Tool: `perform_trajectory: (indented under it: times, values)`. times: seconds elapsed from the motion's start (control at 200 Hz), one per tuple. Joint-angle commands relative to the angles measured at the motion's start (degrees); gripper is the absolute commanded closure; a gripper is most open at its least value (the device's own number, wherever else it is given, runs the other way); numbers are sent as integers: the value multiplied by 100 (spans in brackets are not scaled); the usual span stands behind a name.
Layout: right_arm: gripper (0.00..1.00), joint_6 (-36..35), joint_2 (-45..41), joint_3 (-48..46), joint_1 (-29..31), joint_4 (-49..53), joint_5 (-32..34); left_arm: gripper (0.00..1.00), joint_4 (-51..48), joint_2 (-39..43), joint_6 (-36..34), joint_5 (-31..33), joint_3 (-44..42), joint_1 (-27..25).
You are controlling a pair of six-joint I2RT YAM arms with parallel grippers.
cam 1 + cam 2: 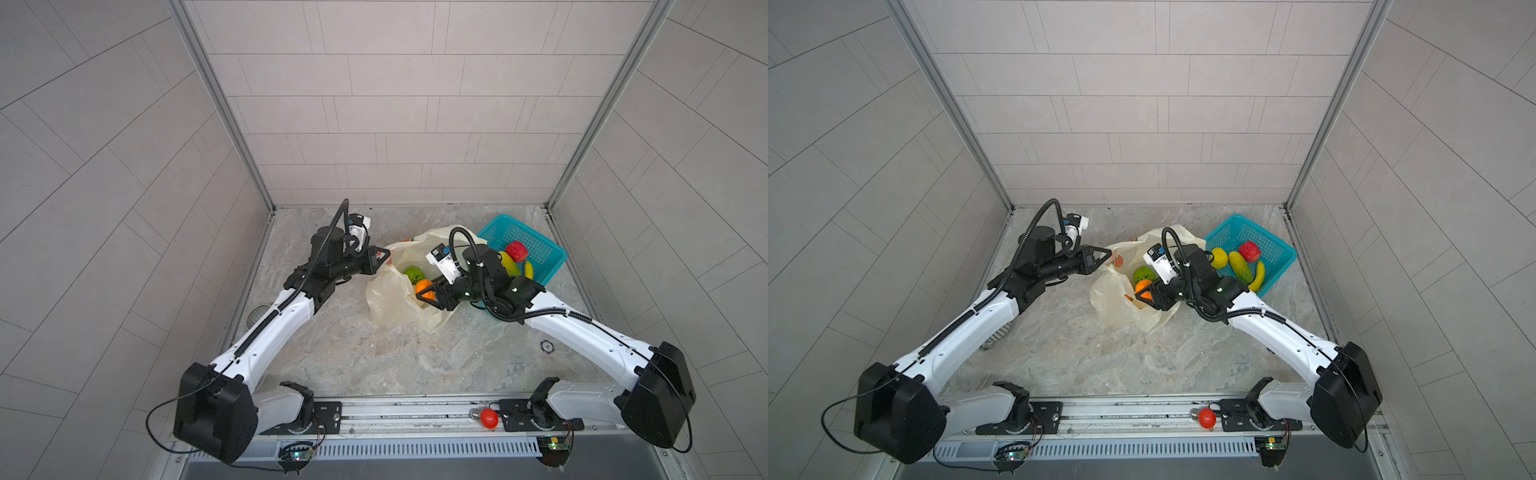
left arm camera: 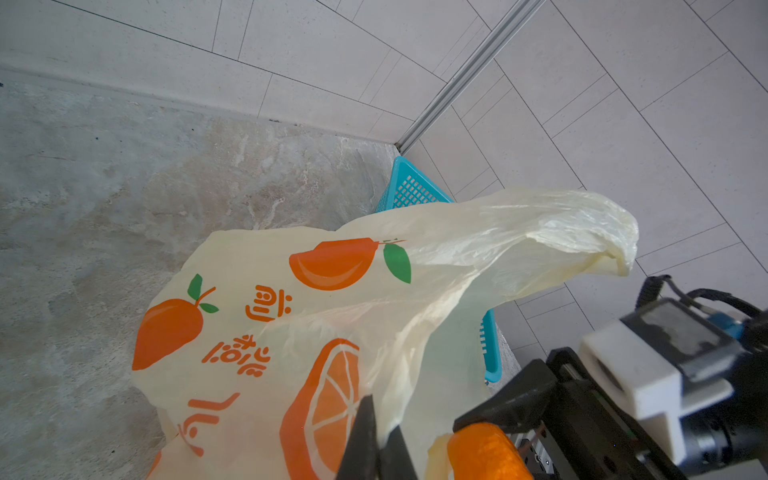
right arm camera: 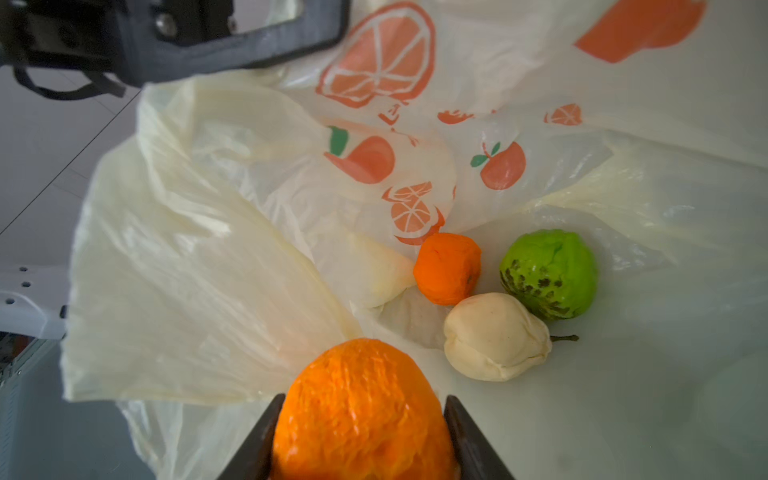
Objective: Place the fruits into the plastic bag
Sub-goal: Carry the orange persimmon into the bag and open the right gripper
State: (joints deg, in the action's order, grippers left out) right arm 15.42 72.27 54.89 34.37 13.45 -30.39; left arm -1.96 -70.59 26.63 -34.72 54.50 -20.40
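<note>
Your right claw (image 1: 427,296) stands roughly half open, with its jaws pressed against either side of a large orange (image 3: 357,374). It holds the fruit over the mouth of the plastic bag (image 1: 390,303), just right of centre in both top views. Your left claw (image 1: 383,260) is closed right down at the upper left of the bag. It appears to be pinching the thin rim film and lifting that side, so the mouth gapes.

The bag lies in the middle of the table (image 1: 374,357), between the two claws. A small orange (image 3: 448,268), a bumpy green ball (image 3: 548,274) and a whitish fruit (image 3: 494,336) already rest inside. The bumpy red ball (image 1: 516,250) and the banana (image 1: 528,270) wait in the teal basket (image 1: 498,228) at the bag's upper right.

Watch three things:
- **Dropping short:** if you let go too near the lower lip, the round orange will likely land on the folded film and roll out onto the table.
- **Losing the rim:** the film is slick and thin. A tug from the left claw could pull it free, and the mouth would collapse over the opening.
- **Snagging on the way out:** the right claw sits close to the loose plastic, so its jaws may catch a fold and drag the whole bag.
</note>
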Motion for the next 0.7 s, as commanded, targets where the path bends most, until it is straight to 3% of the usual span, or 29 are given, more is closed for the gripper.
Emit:
perform_trajectory:
  times: [0.0,0.2,0.696]
  values:
    - [54,540,-38,-173,-279,-908,-33,100,38,185,-171,-63,-108,-48]
    - [53,891,-138,-277,-666,-1194,352,100,20,194,-248,-37,-201,-50]
    - [52,461,10,-88,-652,-567,1274,100,-73,275,-484,-148,-170,-51]
